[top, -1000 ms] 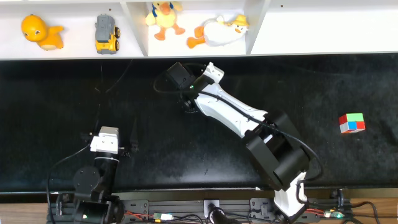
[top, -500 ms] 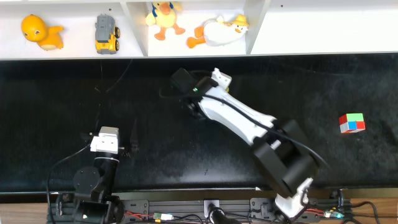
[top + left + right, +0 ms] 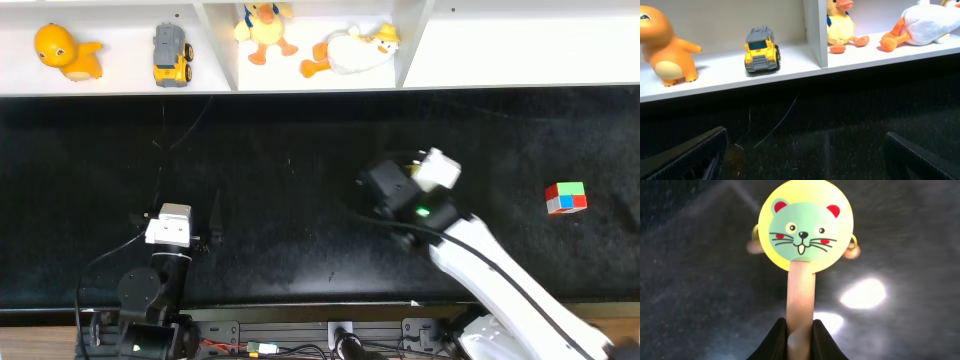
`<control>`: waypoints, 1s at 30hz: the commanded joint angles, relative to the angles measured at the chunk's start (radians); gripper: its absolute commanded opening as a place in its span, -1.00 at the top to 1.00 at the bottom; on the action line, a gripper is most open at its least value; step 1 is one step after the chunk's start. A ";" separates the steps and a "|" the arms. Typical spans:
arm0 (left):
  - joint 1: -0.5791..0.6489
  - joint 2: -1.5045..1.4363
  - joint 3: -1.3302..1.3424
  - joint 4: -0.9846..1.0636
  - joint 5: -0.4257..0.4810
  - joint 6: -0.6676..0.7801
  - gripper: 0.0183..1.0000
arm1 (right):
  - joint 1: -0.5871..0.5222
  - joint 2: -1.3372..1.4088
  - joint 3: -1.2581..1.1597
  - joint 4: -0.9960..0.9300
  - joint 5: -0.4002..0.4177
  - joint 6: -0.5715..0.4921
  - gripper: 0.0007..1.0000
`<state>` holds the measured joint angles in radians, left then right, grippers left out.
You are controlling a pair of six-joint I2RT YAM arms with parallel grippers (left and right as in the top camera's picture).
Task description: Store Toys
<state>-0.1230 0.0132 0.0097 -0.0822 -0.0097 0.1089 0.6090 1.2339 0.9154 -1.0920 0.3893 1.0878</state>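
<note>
Black table (image 3: 100, 150) runs up to a white shelf (image 3: 520, 60) whose bays hold an orange figure (image 3: 66, 50), a truck (image 3: 171, 55), a duck (image 3: 265, 30) and a goose (image 3: 350, 50).

The right gripper (image 3: 800, 332) is clamped on the wooden handle of a rattle (image 3: 806, 230), which seems to be lifted off the table (glare patches on the surface show beneath it). The rattle's long axis runs straight out from the fingers. The yellow disc with its whiskered face is at the far end, so the disc will reach any target before the fingers do.

The shelf lies beyond this gripper, on the side away from the arm's base and well apart from it. The bay past the goose's divider looks to me the closest.

A cube (image 3: 565, 197) sits on the table off to the gripper's right, well apart.

The left gripper (image 3: 805, 134) sits near its own base facing the truck's bay, fingers spread wide and holding nothing. I judge the right arm better placed to deliver the rattle, disc leading into a bay.
</note>
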 commanded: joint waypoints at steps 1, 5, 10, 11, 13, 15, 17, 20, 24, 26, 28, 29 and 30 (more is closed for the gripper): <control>-0.005 -0.011 -0.002 -0.003 -0.008 0.018 -1.00 | -0.105 -0.098 -0.003 -0.015 0.001 -0.214 0.80; -0.005 -0.011 -0.002 -0.003 -0.008 0.018 -1.00 | -0.228 -0.117 0.023 -0.015 -0.027 -0.418 0.75; -0.005 -0.011 -0.002 -0.003 -0.008 0.018 -1.00 | -0.369 -0.082 0.089 -0.006 -0.065 -0.689 0.74; -0.005 -0.011 -0.002 -0.003 -0.008 0.018 -1.00 | -0.392 -0.067 0.106 -0.003 -0.072 -0.737 0.74; -0.005 -0.011 -0.002 -0.003 -0.008 0.018 -1.00 | -0.425 -0.031 0.140 0.010 -0.099 -0.826 0.78; -0.005 -0.011 -0.002 -0.003 -0.008 0.018 -1.00 | -0.446 0.016 0.176 0.028 -0.119 -0.904 0.78; -0.005 -0.011 -0.002 -0.003 -0.008 0.018 -1.00 | -0.453 0.062 0.208 0.042 -0.132 -0.964 0.77; -0.005 -0.011 -0.002 -0.003 -0.008 0.018 -1.00 | -0.453 0.148 0.268 0.065 -0.134 -1.043 0.76; -0.005 -0.011 -0.002 -0.003 -0.008 0.018 -1.00 | -0.455 0.262 0.358 0.075 -0.127 -1.115 0.76; -0.005 -0.011 -0.002 -0.003 -0.008 0.018 -1.00 | -0.463 0.315 0.408 0.078 -0.127 -1.140 0.75; -0.005 -0.011 -0.002 -0.003 -0.008 0.018 -0.99 | -0.475 0.364 0.459 0.087 -0.127 -1.148 0.76; -0.005 -0.011 -0.002 -0.003 -0.008 0.018 -1.00 | -0.480 0.383 0.478 0.094 -0.128 -1.148 0.76; -0.005 -0.011 -0.002 -0.003 -0.008 0.018 -0.99 | -0.485 0.403 0.498 0.103 -0.130 -1.152 0.77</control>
<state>-0.1230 0.0132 0.0097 -0.0826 -0.0124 0.1089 0.1440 1.6051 1.3460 -1.0035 0.2634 -0.0143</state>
